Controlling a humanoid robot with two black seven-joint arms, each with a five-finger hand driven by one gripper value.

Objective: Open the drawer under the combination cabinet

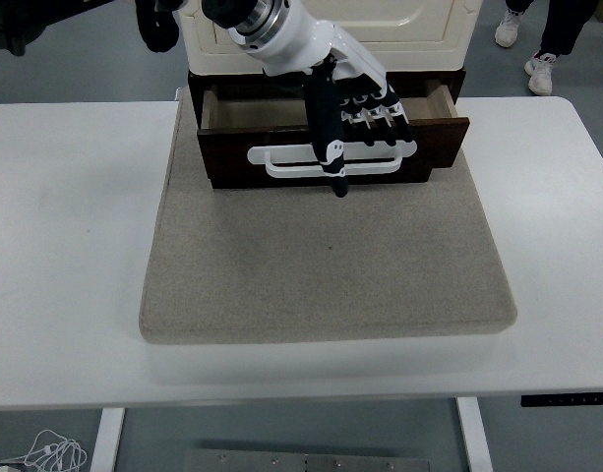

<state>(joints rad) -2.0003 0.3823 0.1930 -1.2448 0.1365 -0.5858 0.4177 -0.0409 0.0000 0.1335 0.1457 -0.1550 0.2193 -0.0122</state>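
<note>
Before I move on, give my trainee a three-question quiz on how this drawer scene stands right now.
1. True or false: the drawer is fully shut.
2. What does the cabinet with its drawer stand on: A) the bare white table, B) the grey mat, C) a tray?
3. Which hand is at the white handle, and where is it?

Key:
1. False. It is pulled partway out and its inside shows.
2. B. The mat lies on the table.
3. The left hand, reaching from the upper left, its dark fingers down over the drawer front at the handle. The right hand is out of view.

White table (75,246) on grey-blue floor (75,59), evenly lit
</note>
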